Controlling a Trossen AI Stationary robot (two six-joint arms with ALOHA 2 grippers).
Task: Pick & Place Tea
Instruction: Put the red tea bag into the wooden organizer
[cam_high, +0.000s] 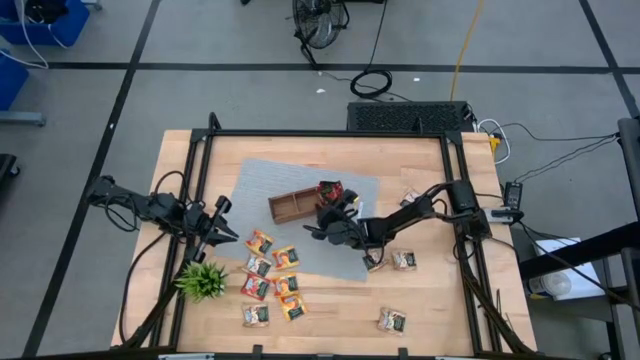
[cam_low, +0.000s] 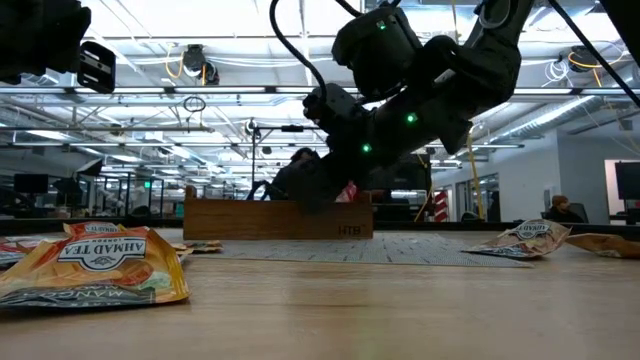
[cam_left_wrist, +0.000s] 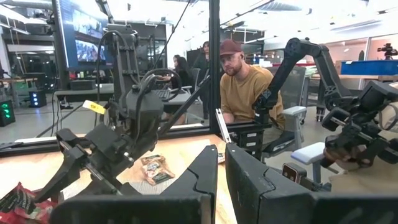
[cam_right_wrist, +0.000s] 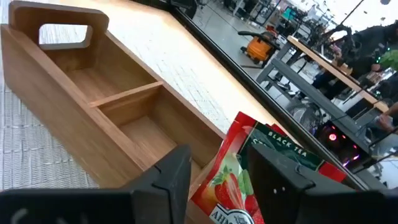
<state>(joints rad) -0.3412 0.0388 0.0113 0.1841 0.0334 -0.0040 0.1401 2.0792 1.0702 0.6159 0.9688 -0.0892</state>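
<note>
A red tea sachet (cam_right_wrist: 239, 180) stands tilted in the end compartment of the brown wooden tray (cam_right_wrist: 93, 93), at the tray's right end (cam_high: 330, 190). My right gripper (cam_right_wrist: 221, 155) is open, with one finger on each side of this sachet; in the high view it is at the tray's right end (cam_high: 332, 207). Several more tea sachets (cam_high: 272, 272) lie flat on the table near the front left. My left gripper (cam_left_wrist: 221, 180) is shut on nothing and waits at the table's left side (cam_high: 222, 232). My right gripper's fingers (cam_right_wrist: 280, 180) come at the red sachet slanting down from the table's right side. One finger stands in front of the sachet's printed face (cam_right_wrist: 249, 149). I cannot tell whether either finger touches it.
The tray lies on a grey mat (cam_high: 300, 240). A small green plant (cam_high: 203, 280) stands at the front left. More sachets lie at the right (cam_high: 404, 260) and front right (cam_high: 391, 320). One sachet (cam_low: 95, 265) lies close to the low camera. People sit beyond the table.
</note>
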